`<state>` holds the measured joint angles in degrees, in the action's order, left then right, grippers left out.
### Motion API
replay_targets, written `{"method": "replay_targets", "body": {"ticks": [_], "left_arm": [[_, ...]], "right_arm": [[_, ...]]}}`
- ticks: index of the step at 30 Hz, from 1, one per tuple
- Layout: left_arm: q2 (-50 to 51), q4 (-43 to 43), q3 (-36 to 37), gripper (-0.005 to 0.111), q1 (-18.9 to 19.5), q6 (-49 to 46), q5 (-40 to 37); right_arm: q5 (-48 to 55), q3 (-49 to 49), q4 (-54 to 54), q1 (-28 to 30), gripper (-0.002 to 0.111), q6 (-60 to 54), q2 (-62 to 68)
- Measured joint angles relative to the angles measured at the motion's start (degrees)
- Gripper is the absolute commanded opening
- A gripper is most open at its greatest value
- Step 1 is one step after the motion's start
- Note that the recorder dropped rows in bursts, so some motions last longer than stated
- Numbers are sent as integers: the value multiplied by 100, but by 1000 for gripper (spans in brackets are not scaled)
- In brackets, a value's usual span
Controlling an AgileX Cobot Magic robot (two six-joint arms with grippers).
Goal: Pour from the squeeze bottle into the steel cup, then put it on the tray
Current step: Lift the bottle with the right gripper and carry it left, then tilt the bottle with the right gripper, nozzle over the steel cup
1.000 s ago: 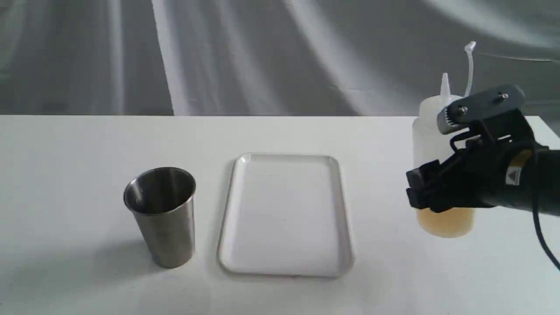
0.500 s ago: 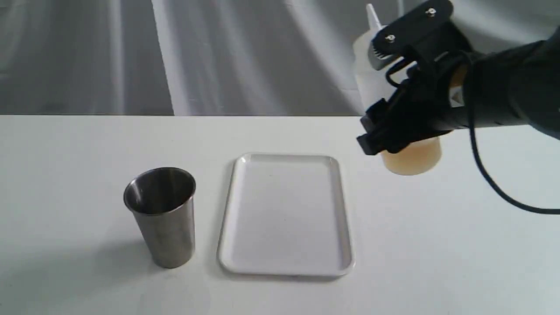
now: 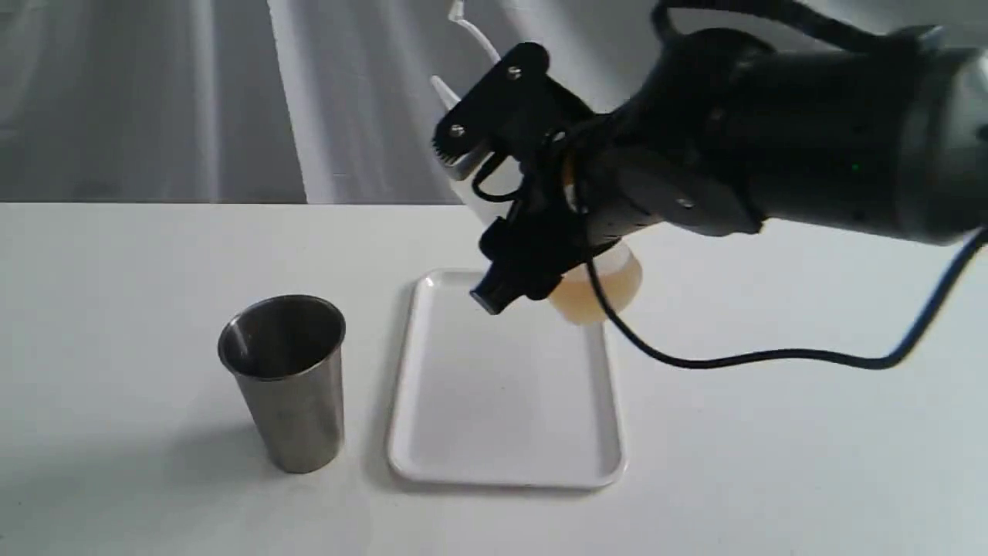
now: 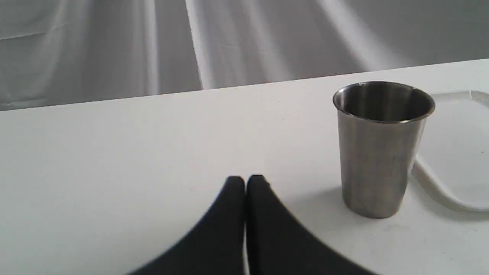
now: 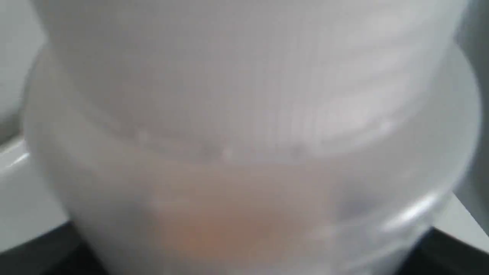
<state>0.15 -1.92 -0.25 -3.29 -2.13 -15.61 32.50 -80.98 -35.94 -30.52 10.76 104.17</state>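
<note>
Exterior view: right pincer (image 3: 475, 220) partly masks squeeze bottle (image 3: 610, 289) above tray (image 3: 502, 401).

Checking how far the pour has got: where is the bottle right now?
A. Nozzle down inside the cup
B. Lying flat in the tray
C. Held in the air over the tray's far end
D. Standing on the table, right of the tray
C: the right gripper is clamped on the bottle, which hangs tilted in the air above the far end of the tray.

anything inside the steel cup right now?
Inside the steel cup only the dark, shiny inner wall shows, and no liquid is visible on it. The bottom is hidden behind the cup's near wall in both the exterior and left wrist views.
</note>
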Motion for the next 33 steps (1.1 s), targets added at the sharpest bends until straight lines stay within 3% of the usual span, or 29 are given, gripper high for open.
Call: {"method": "replay_targets", "body": {"ticks": [11, 33], "left_arm": [[0, 0, 0, 0, 0, 0, 0], [0, 0, 0, 0, 0, 0, 0]], "right_arm": [[674, -1174, -497, -549, 10, 33, 879], [1084, -1266, -2053, -878, 10, 14, 1003]]}}
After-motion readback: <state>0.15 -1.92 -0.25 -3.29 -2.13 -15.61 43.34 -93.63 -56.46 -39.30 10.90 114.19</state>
